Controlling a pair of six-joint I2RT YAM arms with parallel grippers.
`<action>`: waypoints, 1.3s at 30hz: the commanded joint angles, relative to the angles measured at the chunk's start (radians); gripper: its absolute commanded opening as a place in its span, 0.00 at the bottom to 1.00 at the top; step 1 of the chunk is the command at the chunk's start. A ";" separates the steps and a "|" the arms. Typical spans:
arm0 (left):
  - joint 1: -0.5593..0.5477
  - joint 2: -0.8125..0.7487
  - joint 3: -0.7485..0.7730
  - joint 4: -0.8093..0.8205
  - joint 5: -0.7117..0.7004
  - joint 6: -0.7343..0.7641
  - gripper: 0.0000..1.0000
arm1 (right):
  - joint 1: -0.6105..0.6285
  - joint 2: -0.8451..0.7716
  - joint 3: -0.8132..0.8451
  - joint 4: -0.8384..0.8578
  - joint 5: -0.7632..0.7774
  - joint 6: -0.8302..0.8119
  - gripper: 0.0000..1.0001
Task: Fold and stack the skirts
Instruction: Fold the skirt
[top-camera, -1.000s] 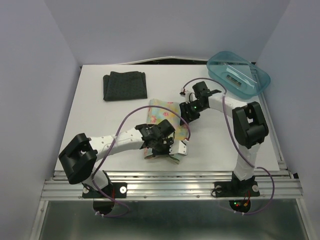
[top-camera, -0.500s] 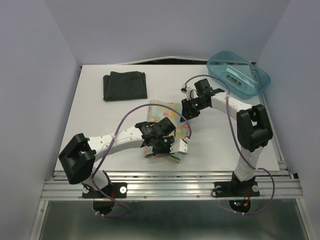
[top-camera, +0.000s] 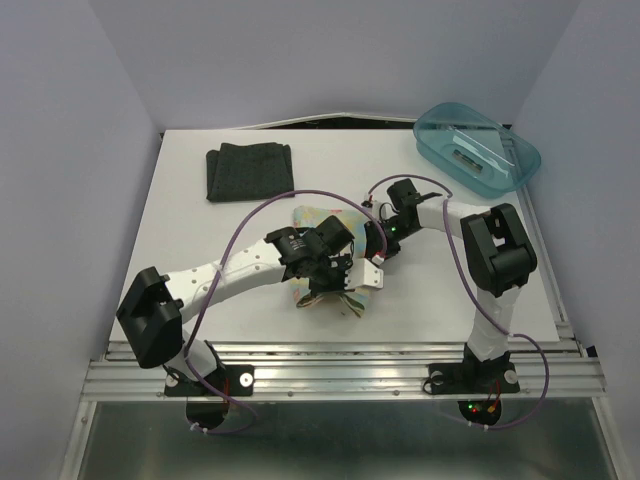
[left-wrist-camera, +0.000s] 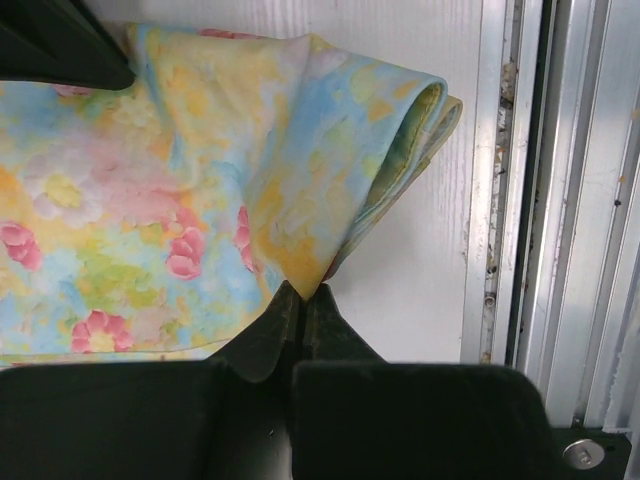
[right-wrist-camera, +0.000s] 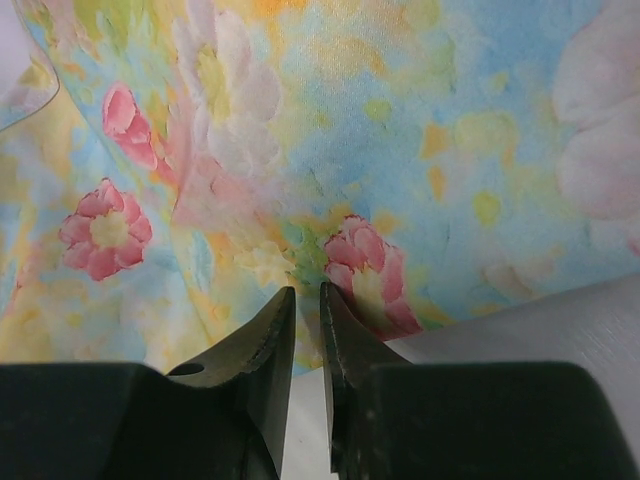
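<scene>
The floral skirt (top-camera: 322, 217), pastel yellow with pink and blue flowers, lies bunched at the table's middle front. My left gripper (top-camera: 330, 278) is shut on the middle of the skirt's near edge and holds that edge up near the front rail. My right gripper (top-camera: 377, 250) sits at the skirt's right edge. In the right wrist view its jaws are closed to a narrow slit, tips over the cloth's edge (right-wrist-camera: 340, 250). The dark charcoal skirt (top-camera: 250, 171) lies folded at the back left, apart from both grippers.
A translucent teal bin (top-camera: 478, 150) stands at the back right corner. The metal front rail (left-wrist-camera: 560, 200) runs close beside the left gripper. Grey walls close in the table on both sides.
My left gripper has moved back and up with the middle of the skirt's near edge, bunching the cloth. My right gripper has moved nearer, onto the skirt's right edge.
</scene>
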 joint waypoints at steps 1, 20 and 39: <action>0.007 -0.004 0.031 -0.024 0.018 0.003 0.00 | 0.006 -0.023 0.011 0.016 0.040 -0.054 0.23; 0.131 0.122 0.301 -0.068 0.020 0.055 0.00 | 0.102 -0.081 -0.049 -0.067 0.107 -0.231 0.26; 0.128 0.028 0.206 -0.111 0.077 0.101 0.00 | 0.027 0.082 0.627 -0.139 0.309 -0.183 0.66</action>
